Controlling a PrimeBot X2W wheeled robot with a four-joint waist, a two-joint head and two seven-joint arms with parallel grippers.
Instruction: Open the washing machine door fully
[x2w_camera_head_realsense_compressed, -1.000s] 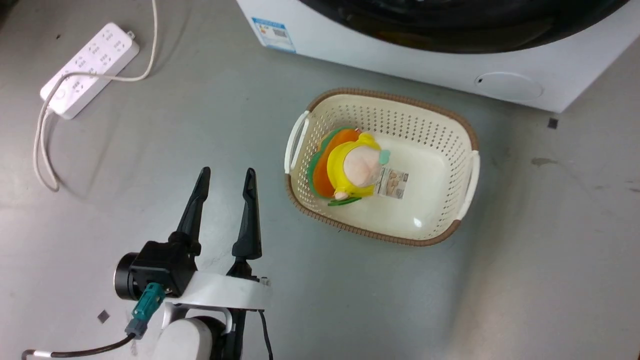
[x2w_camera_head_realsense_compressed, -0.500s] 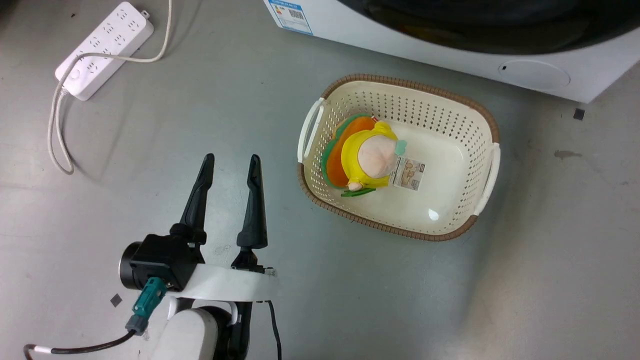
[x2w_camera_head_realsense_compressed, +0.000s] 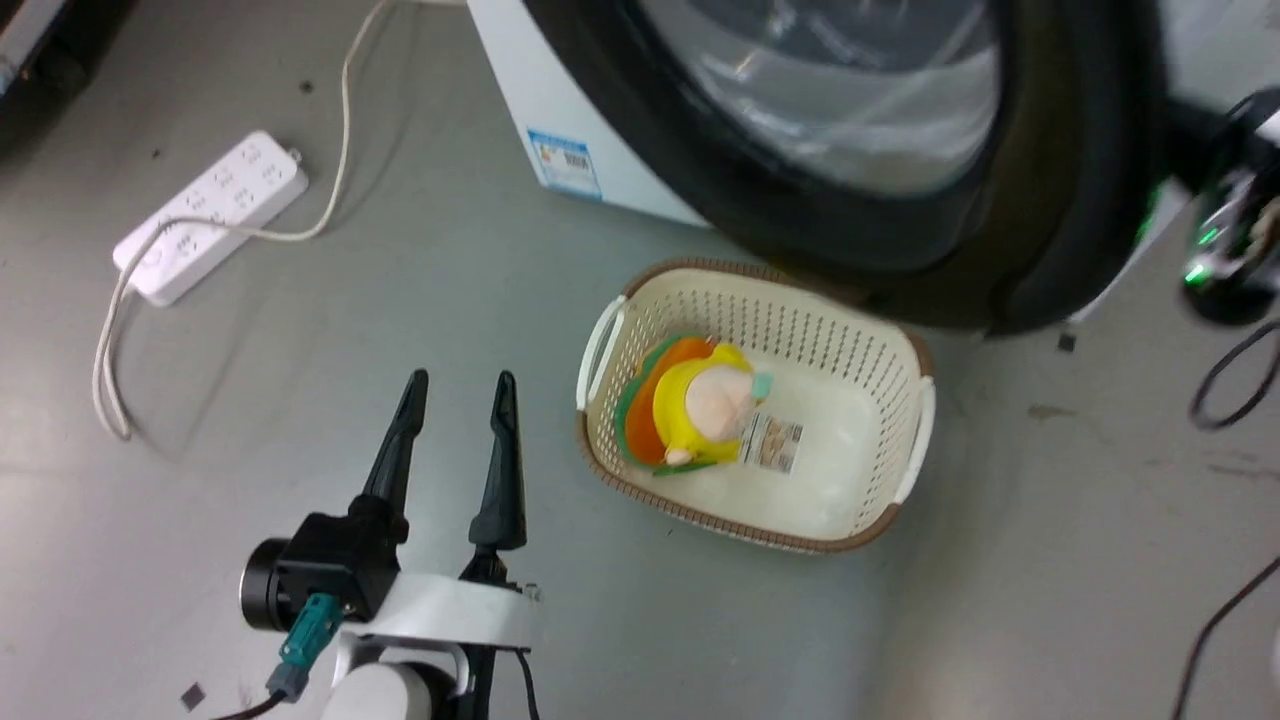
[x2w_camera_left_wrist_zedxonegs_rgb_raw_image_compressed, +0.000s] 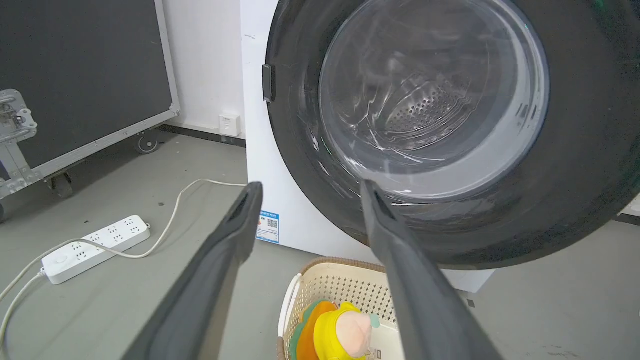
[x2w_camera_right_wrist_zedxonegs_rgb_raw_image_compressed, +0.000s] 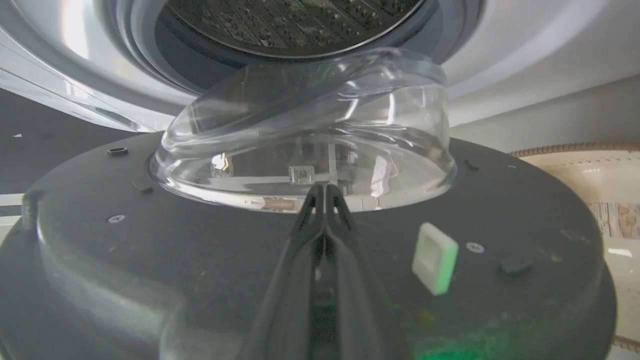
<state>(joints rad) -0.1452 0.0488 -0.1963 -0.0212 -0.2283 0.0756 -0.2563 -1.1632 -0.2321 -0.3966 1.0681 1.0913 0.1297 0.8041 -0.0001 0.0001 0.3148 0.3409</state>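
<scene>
A: Head view?
B: Washing machine door (x2w_camera_head_realsense_compressed: 1060, 200) stands partly open above the basket's (x2w_camera_head_realsense_compressed: 760, 540) far rim. Left gripper (x2w_camera_head_realsense_compressed: 460, 378) spread wide, empty, well apart.
A: Left wrist view?
B: Door ahead, beyond the fingers (x2w_camera_left_wrist_zedxonegs_rgb_raw_image_compressed: 220, 270).
A: Right wrist view?
B: Right gripper (x2w_camera_right_wrist_zedxonegs_rgb_raw_image_compressed: 325, 189) pinched shut, empty, tips at the door's inner face: the nearer arm.

Robot arm in white and black, ending in a dark two-fingered gripper.

The left gripper (x2w_camera_head_realsense_compressed: 461, 377) has two long, slim black fingers (x2w_camera_head_realsense_compressed: 497, 450) tapering to narrow tips, set on a blocky black housing (x2w_camera_head_realsense_compressed: 335, 550) with a round black barrel (x2w_camera_head_realsense_compressed: 262, 598) at one side. A teal plug (x2w_camera_head_realsense_compressed: 305, 628) hangs beneath, trailing a dark cable (x2w_camera_head_realsense_compressed: 240, 708). Behind it come a glossy white curved bracket (x2w_camera_head_realsense_compressed: 455, 610) and a pale rounded forearm (x2w_camera_head_realsense_compressed: 378, 695). The right gripper (x2w_camera_right_wrist_zedxonegs_rgb_raw_image_compressed: 324, 189) has matching dark grey fingers; in the head view its blurred black wrist (x2w_camera_head_realsense_compressed: 1225, 250) carries small green lights above a thin looping black cable (x2w_camera_head_realsense_compressed: 1225, 390).
</scene>
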